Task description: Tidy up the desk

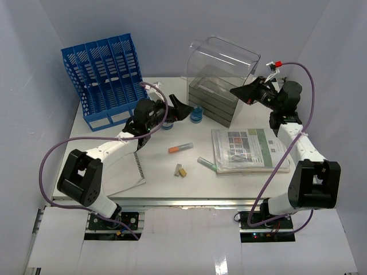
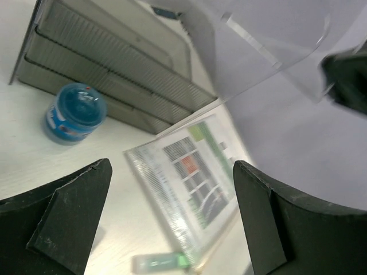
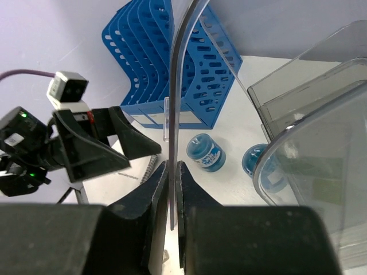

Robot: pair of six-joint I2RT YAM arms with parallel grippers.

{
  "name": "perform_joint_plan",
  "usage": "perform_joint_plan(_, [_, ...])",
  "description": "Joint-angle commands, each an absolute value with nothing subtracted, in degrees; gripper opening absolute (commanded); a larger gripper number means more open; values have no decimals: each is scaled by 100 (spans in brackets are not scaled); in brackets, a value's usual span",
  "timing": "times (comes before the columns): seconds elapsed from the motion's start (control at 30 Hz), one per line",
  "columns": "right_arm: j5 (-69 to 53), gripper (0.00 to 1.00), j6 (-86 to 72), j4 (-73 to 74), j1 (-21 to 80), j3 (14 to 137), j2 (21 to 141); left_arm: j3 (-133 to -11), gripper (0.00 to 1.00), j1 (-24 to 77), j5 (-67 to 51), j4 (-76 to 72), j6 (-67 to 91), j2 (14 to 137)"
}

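Top view: the desk (image 1: 195,184) fills the middle of the frame, long axis running left to right, aluminium rail on its lower edge. Blue file rack (image 1: 106,74) upper left, grey trays (image 1: 215,100) under a clear plastic cover (image 1: 223,60) upper centre, booklet (image 1: 249,149) at right. Left gripper (image 1: 184,109) hangs beside a blue jar (image 1: 196,114), jaws spread. Right gripper (image 1: 236,91) sits at the cover's right side

Left wrist view: left gripper (image 2: 172,172) wide apart, nothing between the jaws. Desk (image 2: 34,114) takes the left and lower frame, seen tilted; jar (image 2: 74,113) left, booklet (image 2: 189,172) centre, green marker (image 2: 160,262) at the bottom

Right wrist view: right gripper (image 3: 172,172) pressed together on the thin edge of the cover (image 3: 178,57), pinching it. Desk (image 3: 229,177) mid frame, rack (image 3: 149,57) and jar (image 3: 206,152) standing on it
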State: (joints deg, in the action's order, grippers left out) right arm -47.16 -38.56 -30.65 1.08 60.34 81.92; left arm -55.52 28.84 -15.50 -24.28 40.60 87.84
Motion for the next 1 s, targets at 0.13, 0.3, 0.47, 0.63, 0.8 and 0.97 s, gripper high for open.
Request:
perform_joint_plan(0.13, [-4837,11,-4602,-4055,-113,6640,7943,-6066,98,3015,-1650,-1990,1698,9782])
perform_joint_plan(0.3, [-4882,11,-4795,-4193,-136,6697,7998,-6659,97,3085,-1393,-2120,1062,10592])
perform_joint_plan(0.47, [-4937,11,-4987,-4317,-141,6721,8075,-7234,96,3101,-1395,-2472,796,11234])
perform_joint_plan(0.63, [-4994,11,-5103,-4419,-141,6689,8075,-7979,93,3141,-1182,-2231,630,11985])
perform_joint_plan(0.8, [-5045,11,-5238,-4571,-141,6627,8051,-8423,85,3260,-966,-1993,528,12401])
perform_joint_plan(0.97, [-5089,11,-5273,-4623,-141,6584,8033,-8622,65,3287,-776,-1837,614,12533])
